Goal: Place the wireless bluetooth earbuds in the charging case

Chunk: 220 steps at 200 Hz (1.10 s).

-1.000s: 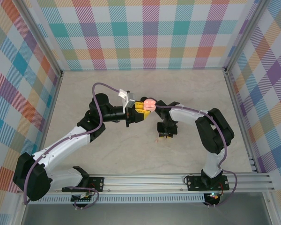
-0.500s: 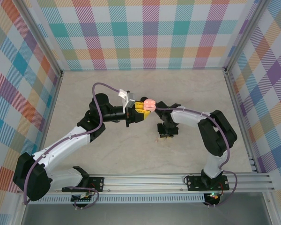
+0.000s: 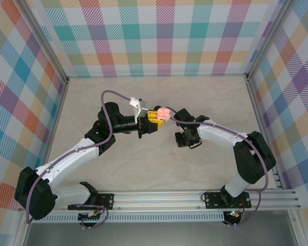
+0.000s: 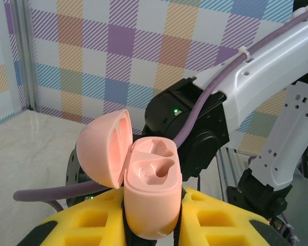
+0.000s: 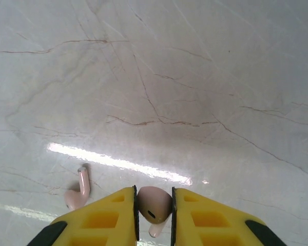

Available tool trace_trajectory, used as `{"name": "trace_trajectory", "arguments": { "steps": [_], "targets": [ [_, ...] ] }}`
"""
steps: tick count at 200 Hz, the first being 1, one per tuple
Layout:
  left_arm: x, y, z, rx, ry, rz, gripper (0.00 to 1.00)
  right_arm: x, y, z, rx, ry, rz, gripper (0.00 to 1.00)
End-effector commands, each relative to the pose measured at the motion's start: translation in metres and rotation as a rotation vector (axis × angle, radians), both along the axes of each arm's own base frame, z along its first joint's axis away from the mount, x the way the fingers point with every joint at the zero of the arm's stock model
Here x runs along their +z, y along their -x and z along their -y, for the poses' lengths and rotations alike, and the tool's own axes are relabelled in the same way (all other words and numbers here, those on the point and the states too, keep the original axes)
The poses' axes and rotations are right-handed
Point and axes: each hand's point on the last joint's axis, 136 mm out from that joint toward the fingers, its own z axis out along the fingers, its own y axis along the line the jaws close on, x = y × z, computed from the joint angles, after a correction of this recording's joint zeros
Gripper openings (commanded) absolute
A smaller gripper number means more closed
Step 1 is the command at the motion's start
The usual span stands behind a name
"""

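My left gripper [image 4: 153, 207] is shut on the body of a pale pink charging case [image 4: 151, 189], held above the table. Its lid [image 4: 102, 148] hangs open to the left and both sockets are empty. From above, the case [image 3: 163, 113] sits at the tip of the left gripper [image 3: 157, 118], mid-table. My right gripper [image 5: 154, 205] is shut on a pale pink earbud [image 5: 154, 206], stem pointing down, a little above the table. A second pink earbud [image 5: 77, 190] lies on the table to its left. The right gripper [image 3: 185, 139] hangs just right of and below the case.
The pale marble tabletop [image 3: 143, 169] is fenced by checkered walls [image 3: 159, 36] and a metal rail [image 3: 195, 197] at the near edge. The right arm's black wrist [image 4: 187, 128] stands close behind the open case.
The right gripper has closed a little on the pink earbud and risen slightly, its elbow swinging out to the right. The left arm and the case have stayed still.
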Motion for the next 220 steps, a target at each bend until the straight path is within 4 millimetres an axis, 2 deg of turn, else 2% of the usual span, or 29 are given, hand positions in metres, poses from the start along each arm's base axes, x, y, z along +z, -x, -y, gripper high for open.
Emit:
{"name": "trace_trajectory", "arguments": {
  "steps": [1, 54, 116, 169, 220],
  "targets": [
    [0.008, 0.007, -0.001, -0.006, 0.02, 0.012, 0.24, 0.0, 0.002, 0.002, 0.089, 0.02, 0.0, 0.23],
    [0.006, 0.007, 0.0, -0.007, 0.019, 0.009, 0.24, -0.019, 0.005, -0.006, 0.255, 0.064, -0.097, 0.23],
    [0.007, 0.006, 0.0, -0.008, 0.024, 0.003, 0.24, -0.044, 0.005, -0.008, 0.255, 0.099, -0.178, 0.24],
    [0.008, 0.006, 0.0, -0.007, 0.024, 0.008, 0.24, -0.042, 0.007, -0.01, 0.171, 0.091, -0.221, 0.45],
    [0.009, 0.007, 0.0, -0.01, 0.026, 0.012, 0.24, -0.033, 0.005, -0.01, -0.026, 0.058, -0.24, 0.5]
  ]
}}
